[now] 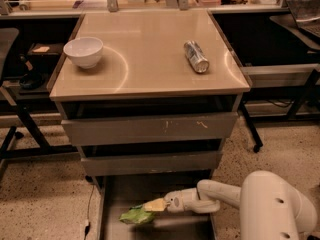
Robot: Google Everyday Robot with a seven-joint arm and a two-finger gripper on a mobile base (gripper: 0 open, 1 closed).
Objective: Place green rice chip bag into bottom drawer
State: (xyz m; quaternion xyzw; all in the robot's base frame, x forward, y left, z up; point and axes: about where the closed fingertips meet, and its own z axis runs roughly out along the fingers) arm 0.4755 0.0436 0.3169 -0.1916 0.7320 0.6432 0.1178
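Note:
The green rice chip bag hangs low over the left part of the bottom drawer, which is pulled out at the foot of the cabinet. My gripper reaches in from the right over the drawer's grey floor and is shut on the bag's right end. The white arm runs back to the lower right corner of the camera view. Whether the bag touches the drawer floor I cannot tell.
On the tan cabinet top lie a white bowl at the left and a silver can on its side at the right. Two grey drawer fronts sit above the open one. Dark table legs stand on both sides, on speckled floor.

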